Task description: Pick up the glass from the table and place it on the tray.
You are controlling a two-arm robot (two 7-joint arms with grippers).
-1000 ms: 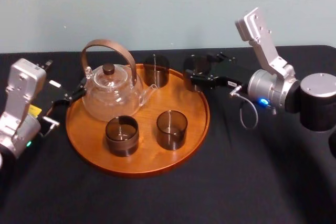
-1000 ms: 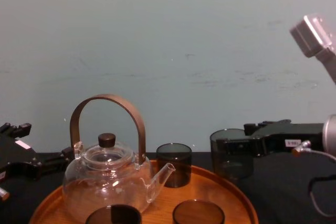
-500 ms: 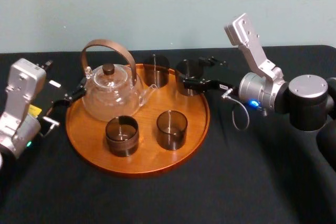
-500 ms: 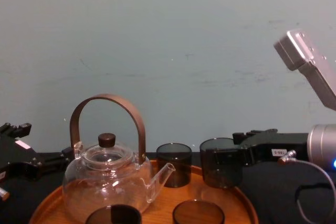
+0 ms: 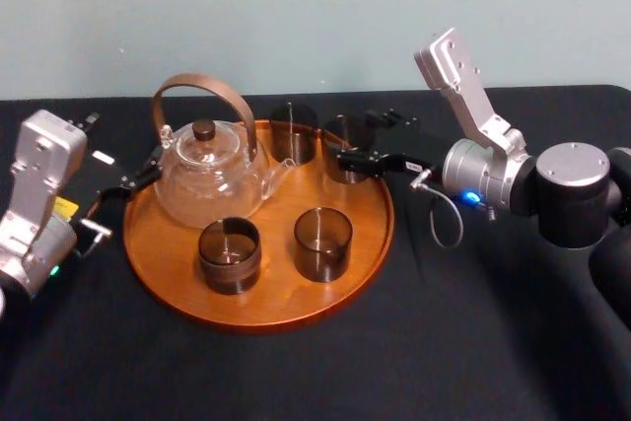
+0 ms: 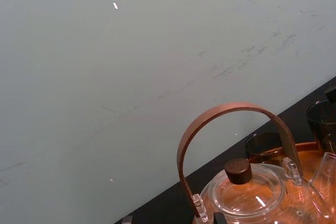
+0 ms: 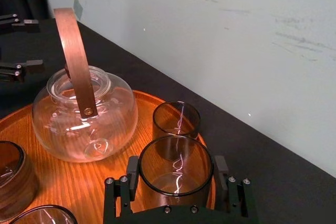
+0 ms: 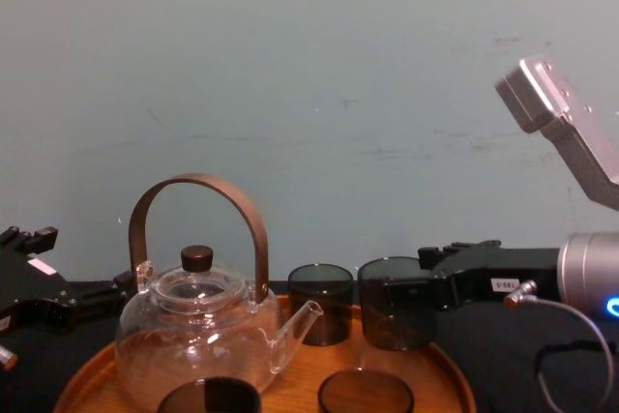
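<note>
At the tray's (image 5: pixel 258 321) 1 o'clock, just inside the rim, the glass (image 5: pixel 344 137) stands upright between the right gripper's (image 7: pixel 176 181) fingers (image 7: pixel 131 173), which clamp it from both sides. I cannot tell whether its base touches the wood. A second glass (image 5: pixel 294 133) sits just beside it at 12 o'clock, a teapot (image 5: pixel 210 180) at 10, and the front glasses (image 5: pixel 322 244) toward 4 and 7. The white label (image 8: pixel 504 285) on the right gripper is too small to read. The left gripper (image 7: pixel 32 44) hangs over the table (image 5: pixel 444 342) at 9 o'clock, fingers spread, holding nothing.
</note>
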